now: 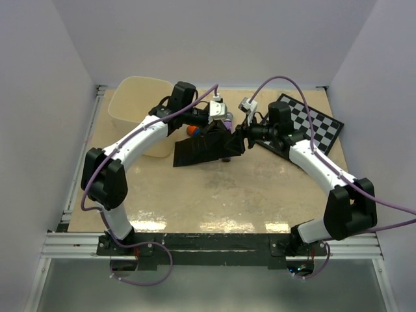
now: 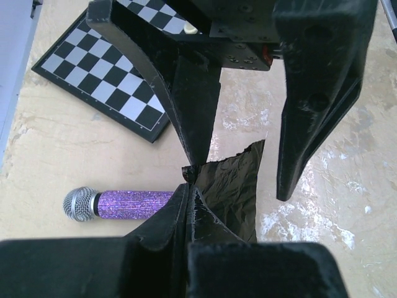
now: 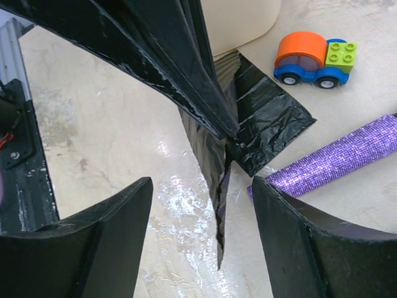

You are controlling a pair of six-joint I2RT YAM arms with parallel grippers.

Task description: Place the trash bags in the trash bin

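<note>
The dark, glossy trash bag point(image 1: 195, 151) hangs from my left gripper point(image 1: 220, 132), lifted above the table's middle. In the left wrist view my left gripper point(image 2: 187, 185) is shut on the bag's point(image 2: 232, 186) top corner. My right gripper point(image 1: 238, 139) is open and faces the left one. In the right wrist view it point(image 3: 201, 185) straddles the bag's hanging edge point(image 3: 220, 205) without touching it. Its fingers point(image 2: 310, 93) also show in the left wrist view. The cream trash bin point(image 1: 140, 107) stands at the back left, behind the left arm, and its wall point(image 3: 242, 22) shows in the right wrist view.
A purple glittery microphone point(image 2: 124, 205) lies on the table under the grippers. It also shows in the right wrist view point(image 3: 335, 158). An orange and blue toy car point(image 3: 313, 59) sits near the bin. A black-and-white chequered board point(image 1: 312, 123) lies at the back right.
</note>
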